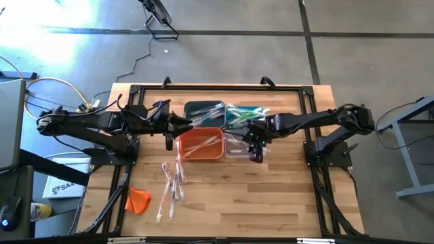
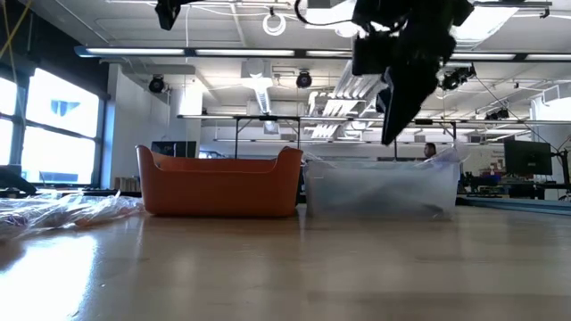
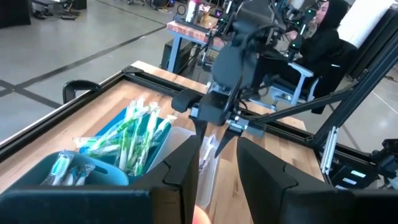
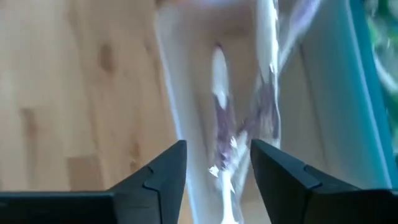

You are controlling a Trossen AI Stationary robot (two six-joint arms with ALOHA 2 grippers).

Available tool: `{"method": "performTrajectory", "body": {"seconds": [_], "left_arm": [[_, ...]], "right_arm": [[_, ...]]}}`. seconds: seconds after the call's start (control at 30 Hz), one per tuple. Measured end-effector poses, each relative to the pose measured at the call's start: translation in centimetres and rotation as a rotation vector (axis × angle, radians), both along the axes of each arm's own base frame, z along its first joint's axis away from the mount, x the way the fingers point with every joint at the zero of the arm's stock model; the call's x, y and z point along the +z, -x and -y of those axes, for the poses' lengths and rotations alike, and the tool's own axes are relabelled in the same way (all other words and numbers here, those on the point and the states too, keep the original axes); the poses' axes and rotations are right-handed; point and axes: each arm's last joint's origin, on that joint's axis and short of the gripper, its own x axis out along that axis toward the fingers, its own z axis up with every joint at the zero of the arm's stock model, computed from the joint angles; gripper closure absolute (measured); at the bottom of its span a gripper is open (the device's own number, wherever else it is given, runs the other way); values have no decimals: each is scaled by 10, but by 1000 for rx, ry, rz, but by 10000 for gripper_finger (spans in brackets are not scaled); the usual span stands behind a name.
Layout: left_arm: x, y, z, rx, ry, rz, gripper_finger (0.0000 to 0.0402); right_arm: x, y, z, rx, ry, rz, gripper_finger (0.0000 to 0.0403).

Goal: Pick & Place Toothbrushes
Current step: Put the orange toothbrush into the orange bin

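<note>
My right gripper (image 1: pixel 256 150) hangs open over the clear bin (image 1: pixel 234 150), pointing steeply down; the low view shows it above the clear bin (image 2: pixel 384 189). Past its fingers a wrapped white-handled toothbrush (image 4: pixel 221 134) shows blurred inside that bin. More wrapped toothbrushes (image 1: pixel 173 184) lie loose on the table toward the near edge. Green ones fill the teal bin (image 3: pixel 134 140), several pale blue-white ones lie in the dark grey bin (image 3: pixel 62 168), and white ones lie in the orange bin (image 1: pixel 201 144). My left gripper (image 1: pixel 169 130) waits open beside the orange bin's left end.
The four bins stand close together at the table's middle. A small orange cloth lump (image 1: pixel 137 200) lies near the front left. The black frame rails (image 1: pixel 217 88) run around the table. A person sits beyond the table's right side (image 3: pixel 323 31).
</note>
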Motion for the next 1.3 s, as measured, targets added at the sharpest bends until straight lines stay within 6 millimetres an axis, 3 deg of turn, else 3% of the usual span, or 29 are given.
{"method": "performTrajectory", "body": {"seconds": [0.43, 0.83, 1.03, 1.3], "left_arm": [[-8, 1, 0, -1, -3, -79, 295], [-7, 1, 0, -1, -3, -69, 295], [-7, 1, 0, -1, -3, -68, 295], [-7, 1, 0, 15, 68, -62, 295]], "right_arm": [[80, -12, 0, 28, -14, 293, 321], [109, -29, 0, 9, -25, 588, 393], [119, -35, 0, -39, -70, 701, 399], [135, -19, -5, -10, -77, 736, 400]]}}
